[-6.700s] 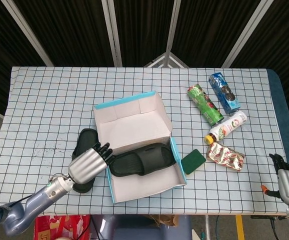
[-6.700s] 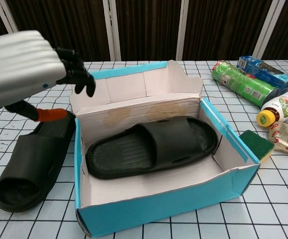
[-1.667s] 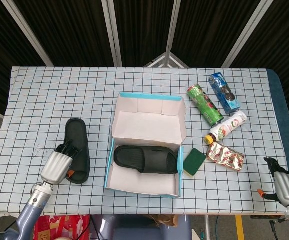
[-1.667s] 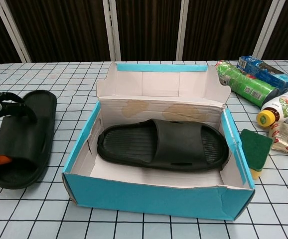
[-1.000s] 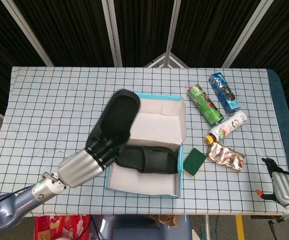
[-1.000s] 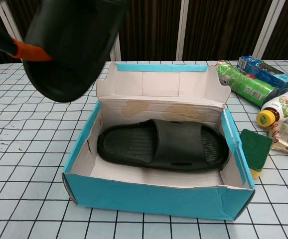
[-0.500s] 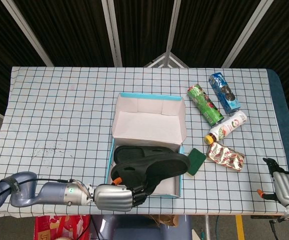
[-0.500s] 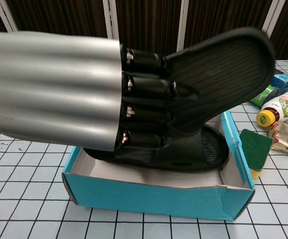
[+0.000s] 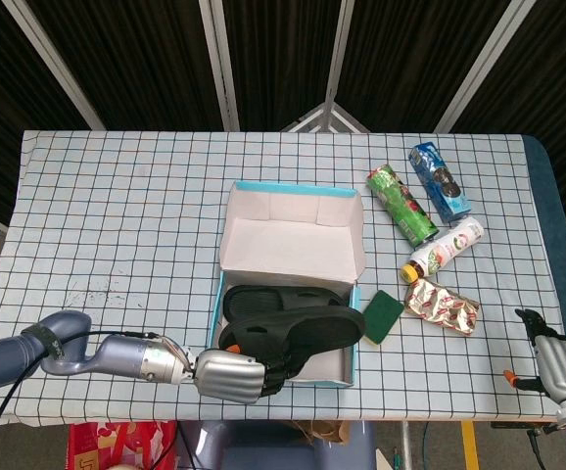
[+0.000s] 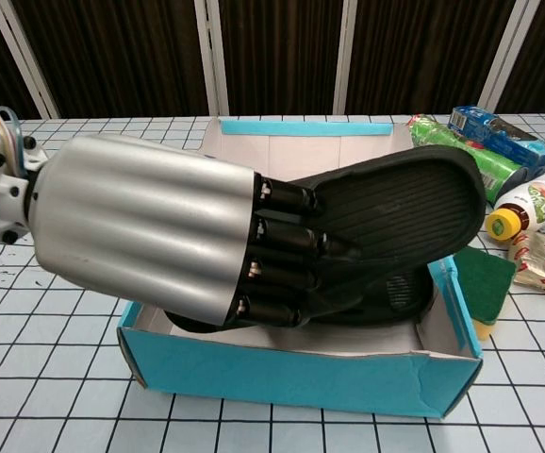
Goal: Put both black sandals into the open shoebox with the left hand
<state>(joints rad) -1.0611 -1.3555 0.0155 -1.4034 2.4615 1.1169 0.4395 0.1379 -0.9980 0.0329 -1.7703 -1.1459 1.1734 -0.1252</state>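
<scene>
My left hand (image 9: 232,376) (image 10: 150,226) grips a black sandal (image 9: 307,333) (image 10: 395,212) by its strap and toe end, holding it footbed up and tilted over the open blue shoebox (image 9: 288,230) (image 10: 301,377). The other black sandal (image 9: 263,300) (image 10: 409,288) lies flat inside the box, mostly hidden beneath the held one. In the chest view the hand fills the left half and hides the box's left side. My right hand (image 9: 557,362) hangs at the table's bottom right corner, far from the box, holding nothing.
A green sponge (image 9: 381,313) (image 10: 485,274) lies against the box's right side. Right of it are a green can (image 9: 400,204), a blue packet (image 9: 438,182), a white bottle (image 9: 442,249) and a foil pouch (image 9: 442,305).
My left hand has lowered the held sandal a little toward the box, and its heel end now sits nearer the sandal inside. The right hand has not moved.
</scene>
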